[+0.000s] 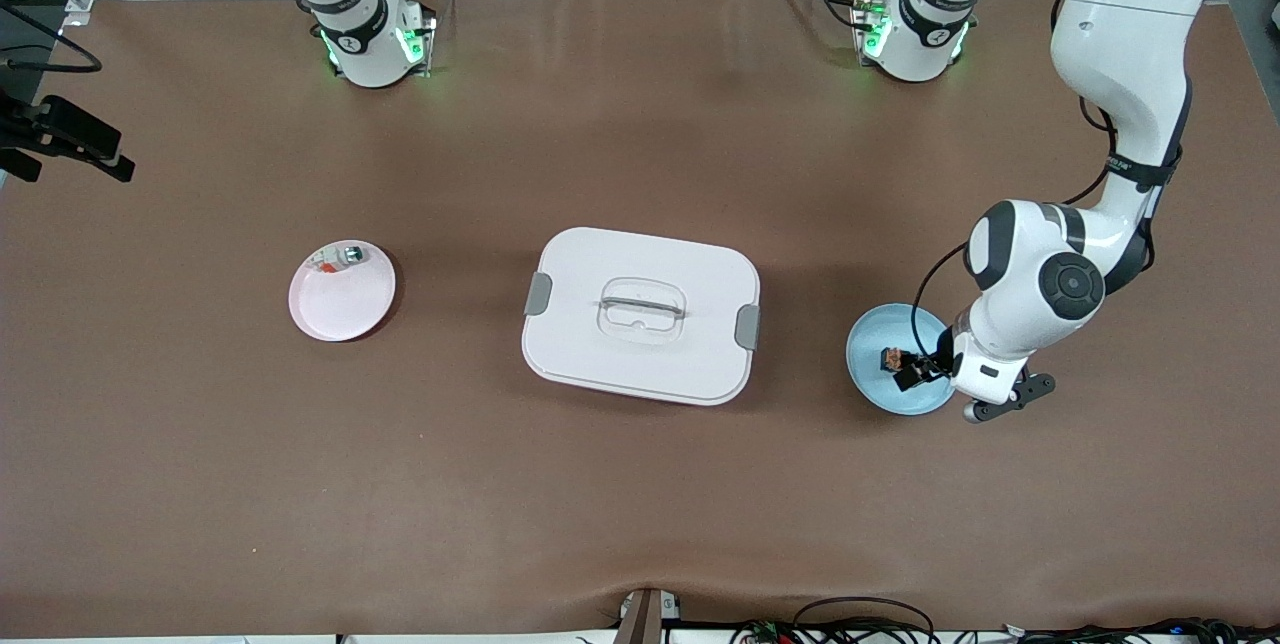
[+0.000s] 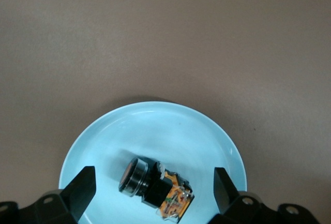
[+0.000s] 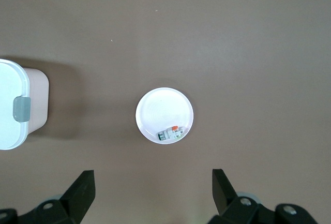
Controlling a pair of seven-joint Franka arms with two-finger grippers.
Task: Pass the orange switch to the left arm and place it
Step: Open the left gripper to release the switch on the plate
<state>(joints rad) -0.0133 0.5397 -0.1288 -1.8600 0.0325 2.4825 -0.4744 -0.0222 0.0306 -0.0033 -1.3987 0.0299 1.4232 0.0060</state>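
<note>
Pick-up stage: the left end effector is hovering low over the blue plate at the left arm's end of the tabletop, its fingers spread wide and holding nothing; the orange switch is lying on its side on that plate, between the two open fingers and seemingly not touched by either, and the fingertips themselves are visible in the left wrist view. The box is sitting mid-tabletop, between the blue plate and a white plate that is carrying a small whitish part; the right end effector is waiting high over the tabletop near the white plate, fingers likewise apart and empty, and is appearing at the left edge of the front view. The step in hand is judged to be the first grasp; the next move is calling for a short descent, a closing across the switch body, then a lift high enough to be clearing the box lid before any handover to the right arm.
</note>
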